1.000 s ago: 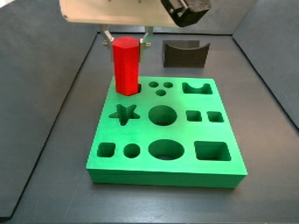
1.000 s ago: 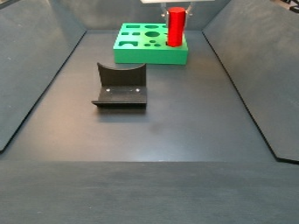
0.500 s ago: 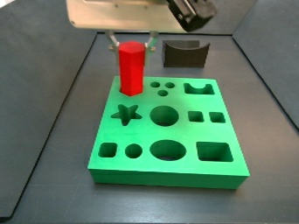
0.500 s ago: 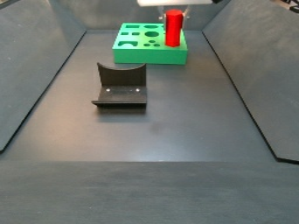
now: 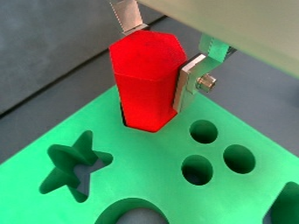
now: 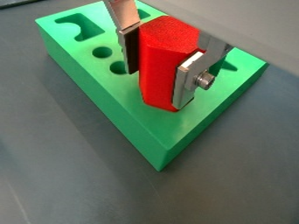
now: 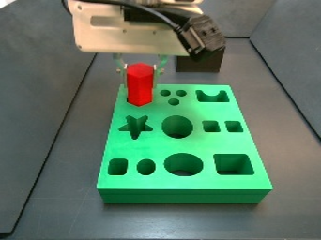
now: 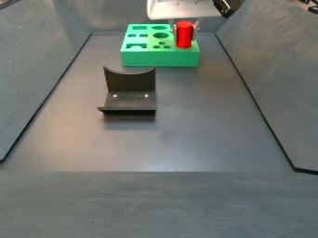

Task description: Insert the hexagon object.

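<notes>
The hexagon object point(image 5: 147, 79) stands upright with its lower end sunk in a hole at a corner of the green board point(image 5: 163, 188), and its red top rises well above the board's surface in both wrist views point(image 6: 167, 63). My gripper point(image 5: 159, 52) has hold of it: one of my fingers point(image 5: 191, 80) presses flat against one face and the other sits on the opposite side, so they are closed on it, only as far apart as the peg is wide. In a side view the peg point(image 7: 139, 83) sits at the board's far corner, just beyond the star-shaped hole point(image 7: 133, 126), with my gripper point(image 7: 139, 66) right above it. The board point(image 8: 144, 54) lies flat on the dark worktop point(image 8: 162, 149). Farther from that camera, well apart from the board, stands the fixture point(image 8: 128, 91)
</notes>
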You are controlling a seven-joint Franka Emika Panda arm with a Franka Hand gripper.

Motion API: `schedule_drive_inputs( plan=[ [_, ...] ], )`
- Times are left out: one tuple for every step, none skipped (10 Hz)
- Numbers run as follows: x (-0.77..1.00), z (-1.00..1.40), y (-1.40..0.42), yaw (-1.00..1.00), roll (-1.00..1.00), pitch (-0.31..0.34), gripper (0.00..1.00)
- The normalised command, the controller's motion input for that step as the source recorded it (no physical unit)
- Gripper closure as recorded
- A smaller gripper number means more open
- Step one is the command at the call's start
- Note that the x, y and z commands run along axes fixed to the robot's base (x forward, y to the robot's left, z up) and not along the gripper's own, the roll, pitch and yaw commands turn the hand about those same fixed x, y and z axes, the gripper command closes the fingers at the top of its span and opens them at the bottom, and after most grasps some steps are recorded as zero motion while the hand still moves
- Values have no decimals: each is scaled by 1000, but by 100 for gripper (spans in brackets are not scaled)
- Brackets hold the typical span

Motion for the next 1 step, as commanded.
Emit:
schedule_drive_inputs(
  plan=[
    [0,0,0,0,0,0,100]
  ],
)
